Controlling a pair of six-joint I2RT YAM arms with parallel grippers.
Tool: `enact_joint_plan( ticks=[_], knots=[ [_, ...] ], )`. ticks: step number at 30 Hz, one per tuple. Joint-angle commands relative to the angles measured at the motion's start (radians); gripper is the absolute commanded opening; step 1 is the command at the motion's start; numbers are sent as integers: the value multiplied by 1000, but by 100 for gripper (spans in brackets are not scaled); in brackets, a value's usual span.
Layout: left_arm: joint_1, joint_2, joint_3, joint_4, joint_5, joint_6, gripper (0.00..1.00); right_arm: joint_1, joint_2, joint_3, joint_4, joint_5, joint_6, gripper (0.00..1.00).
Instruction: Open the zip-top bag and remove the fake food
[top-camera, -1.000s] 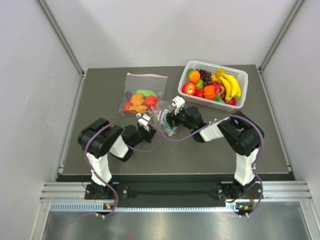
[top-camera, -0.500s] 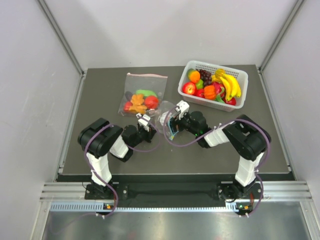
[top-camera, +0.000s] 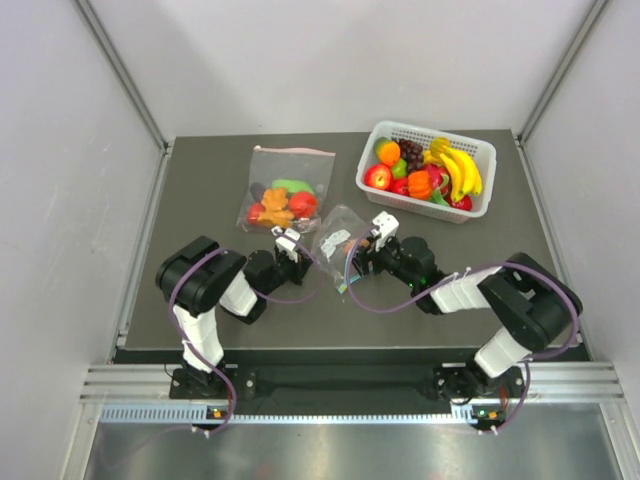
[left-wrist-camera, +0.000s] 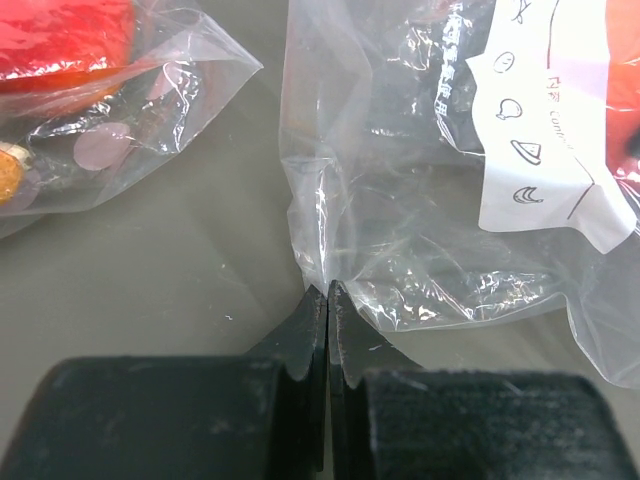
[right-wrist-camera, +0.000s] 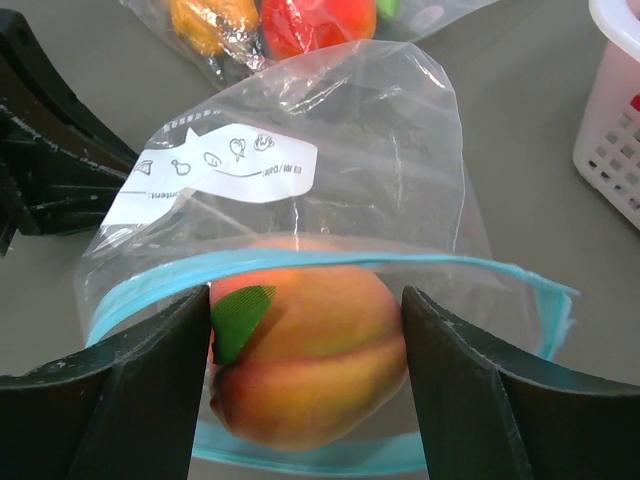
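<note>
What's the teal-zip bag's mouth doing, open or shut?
Open. In the right wrist view the zip-top bag has its teal strips bowed apart, one above and one below the peach piece sitting in the mouth.

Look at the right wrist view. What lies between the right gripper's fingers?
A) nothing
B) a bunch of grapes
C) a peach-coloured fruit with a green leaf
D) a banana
C: the peach-coloured fruit sits between the fingers of the right gripper, inside the blue-zipped mouth of the zip-top bag.
</note>
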Motion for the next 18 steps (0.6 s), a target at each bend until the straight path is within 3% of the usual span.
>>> enact_joint_plan(
  ticks=[1, 12, 18],
  knots=[
    [0, 20, -11, 246, -24, -9, 0, 19, -77, -31, 33, 5, 1, 29],
    [0, 20, -16, 251, -41, -12, 0, 19, -216, -104, -43, 54, 25, 28],
    [0, 18, -20, 257, -45, -12, 0, 17, -382, -172, -94, 100, 24, 28]
  ],
)
